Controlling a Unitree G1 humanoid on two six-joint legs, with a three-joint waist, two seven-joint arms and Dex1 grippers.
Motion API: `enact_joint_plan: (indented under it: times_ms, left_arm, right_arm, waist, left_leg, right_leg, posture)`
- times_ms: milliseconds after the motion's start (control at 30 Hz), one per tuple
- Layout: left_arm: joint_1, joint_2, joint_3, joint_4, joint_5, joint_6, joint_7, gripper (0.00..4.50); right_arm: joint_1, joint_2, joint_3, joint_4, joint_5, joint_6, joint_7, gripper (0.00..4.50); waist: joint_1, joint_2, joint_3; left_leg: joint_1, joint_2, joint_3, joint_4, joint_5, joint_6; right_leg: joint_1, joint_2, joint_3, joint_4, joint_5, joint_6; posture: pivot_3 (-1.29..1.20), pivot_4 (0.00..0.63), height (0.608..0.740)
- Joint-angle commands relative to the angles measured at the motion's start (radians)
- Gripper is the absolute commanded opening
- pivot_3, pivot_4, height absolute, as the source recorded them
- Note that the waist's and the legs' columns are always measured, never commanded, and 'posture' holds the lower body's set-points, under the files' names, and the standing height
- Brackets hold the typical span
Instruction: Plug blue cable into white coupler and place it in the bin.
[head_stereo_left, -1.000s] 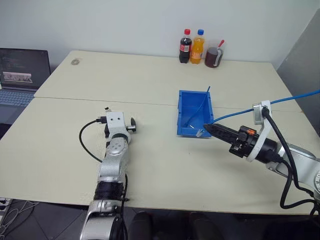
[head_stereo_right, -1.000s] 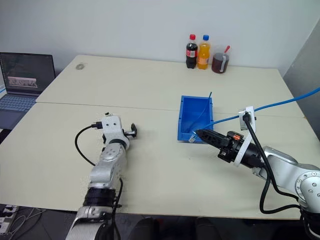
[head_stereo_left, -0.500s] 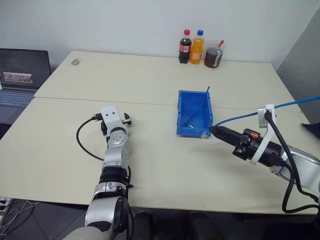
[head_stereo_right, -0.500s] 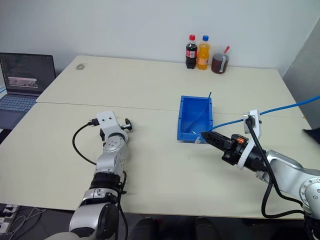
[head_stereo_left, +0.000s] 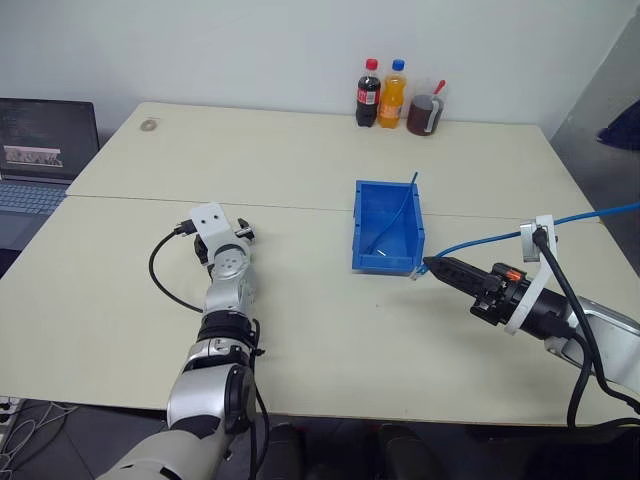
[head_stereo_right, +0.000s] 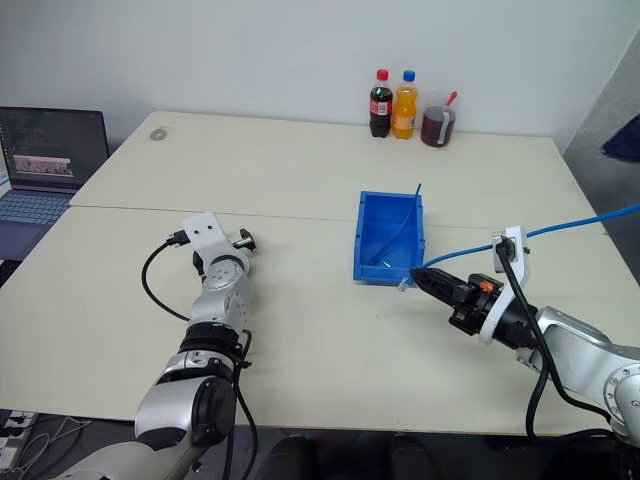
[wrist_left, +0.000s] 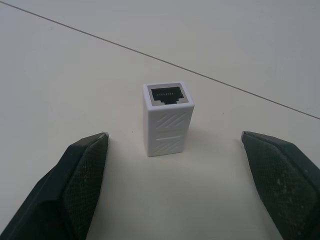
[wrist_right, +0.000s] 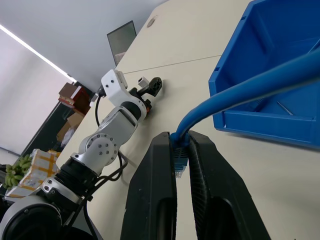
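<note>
On the left of the counter (head_stereo_left: 300, 320), white coupler (wrist_left: 168, 118) standing upright between left tool's (wrist_left: 180, 185) spread fingers, apart from both. Right tool (wrist_right: 182, 155) clamped on blue cable (wrist_right: 240, 90) near the bin (head_stereo_left: 387, 240), plug probably at its tip. Best centred, then closed squarely on the ribbed sides.

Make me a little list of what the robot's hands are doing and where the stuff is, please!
left gripper: open, fingers either side of the white coupler, not touching it
white coupler: standing on the table, dark socket facing up
right gripper: shut on the blue cable, beside the bin's near corner
blue cable: plug end between the fingers, the rest trails off to the robot's right
bin: on the table, a shorter blue cable lying inside
plugged in: not yet
back of table: two bottles and a dark jug
</note>
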Motion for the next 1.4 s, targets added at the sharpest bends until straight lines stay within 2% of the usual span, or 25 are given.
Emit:
enact_joint_plan:
  times_ms: [33,467,667,767,800,833,900,967,1067,1167,1300,1400]
  left_arm:
    - [-0.008,0.004,0.006,-0.02,-0.003,-0.016,0.021,3.79]
    - [-0.052,0.036,0.014,0.031,-0.005,-0.037,0.022,0.82]
    - [-0.054,0.051,0.016,0.045,-0.006,-0.045,0.012,0.76]
    - [-0.06,0.091,-0.046,0.05,-0.001,-0.01,-0.204,0.76]
    - [-0.056,0.119,-0.093,0.043,0.004,0.004,-0.355,0.76]
    - [-0.019,0.179,-0.178,-0.008,0.007,0.013,-0.614,0.76]
    - [0.036,0.264,-0.281,-0.085,-0.003,0.012,-0.953,0.76]
    - [0.119,0.378,-0.363,-0.226,-0.085,0.025,-1.337,0.76]
    - [0.196,0.491,-0.47,-0.345,-0.116,-0.014,-1.696,0.76]
    - [0.21,0.529,-0.533,-0.361,-0.104,-0.083,-1.867,0.76]
    - [0.136,0.379,-0.619,-0.238,-0.055,-0.232,-1.929,0.76]
    - [0.088,0.241,-0.658,-0.098,0.004,-0.335,-1.884,0.76]
  right_arm:
    - [0.007,0.005,-0.033,-0.042,0.009,-0.021,-0.009,0.11]
    - [0.025,0.028,-0.033,-0.049,0.001,-0.041,-0.03,0.11]
    - [0.017,0.036,-0.03,-0.045,-0.01,-0.044,-0.031,0.11]
    - [0.012,0.034,-0.027,-0.05,-0.025,-0.041,-0.032,0.11]
    - [0.002,0.026,-0.027,-0.052,-0.032,-0.037,-0.027,0.11]
    - [-0.021,0.007,-0.029,-0.05,-0.046,-0.024,-0.009,0.11]
    - [-0.055,-0.018,-0.029,-0.044,-0.069,-0.005,0.019,0.11]
    - [-0.112,-0.051,-0.017,-0.021,-0.105,0.021,0.073,0.11]
    - [-0.185,-0.078,0.006,0.017,-0.148,0.057,0.146,0.11]
    - [-0.242,-0.097,0.028,0.044,-0.181,0.098,0.21,0.11]
    - [-0.327,-0.096,0.094,0.054,-0.278,0.147,0.291,0.11]
    - [-0.342,-0.104,0.208,0.005,-0.496,0.145,0.387,0.11]
  waist:
    - [0.0,0.0,0.0]
    - [0.0,0.0,0.0]
    - [0.0,0.0,0.0]
    - [0.0,0.0,0.0]
    - [0.0,0.0,0.0]
    - [-0.001,0.0,0.0]
    - [-0.007,0.001,0.0]
    - [-0.014,0.002,0.0]
    - [-0.027,0.002,0.0]
    - [-0.025,0.003,0.0]
    - [-0.005,0.004,0.0]
    - [0.006,0.003,0.0]
  left_leg:
    - [0.0,0.0,0.0,0.0,0.0,0.0]
    - [0.0,0.0,0.0,0.0,0.0,0.0]
    - [0.0,0.0,0.0,0.0,0.0,0.0]
    - [0.0,0.0,0.0,0.0,0.0,0.0]
    - [0.0,0.0,0.0,0.0,0.0,0.0]
    - [0.0,0.0,0.0,0.0,0.0,0.0]
    - [0.0,0.0,0.001,-0.001,0.001,-0.001]
    - [0.002,0.001,0.003,-0.003,0.001,-0.001]
    - [0.002,0.003,0.002,-0.004,0.001,-0.001]
    - [0.002,0.003,0.0,-0.003,0.001,-0.001]
    - [0.001,0.002,-0.003,-0.002,0.002,0.001]
    - [-0.001,0.001,-0.002,0.0,0.002,0.002]
  right_leg:
    - [0.0,0.0,0.0,0.0,0.0,0.0]
    - [0.0,0.0,0.0,0.0,0.0,0.0]
    - [0.0,0.0,0.0,0.0,0.0,0.0]
    - [0.0,0.0,0.0,0.0,0.0,0.0]
    - [0.0,0.0,-0.001,0.0,0.0,0.0]
    - [0.0,0.0,-0.001,0.0,0.0,0.0]
    - [-0.001,0.001,0.0,0.001,0.0,0.0]
    - [-0.001,0.001,0.001,0.0,0.0,-0.001]
    - [-0.002,0.001,0.001,0.0,0.0,-0.003]
    - [-0.001,0.001,0.001,0.001,-0.001,-0.006]
    - [-0.001,0.002,0.0,0.001,-0.001,-0.007]
    - [-0.001,0.001,0.0,0.0,0.0,-0.005]
  posture:
    - [0.0,0.15,0.74]
    - [0.0,0.15,0.74]
    - [0.0,0.15,0.74]
    - [0.0,0.15,0.74]
    - [0.0,0.15,0.74]
    - [0.0,0.15,0.74]
    - [0.0,0.15,0.74]
    - [0.0,0.15,0.74]
    - [0.0,0.15,0.74]
    - [0.0,0.15,0.74]
    - [0.0,0.15,0.74]
    - [0.0,0.15,0.74]
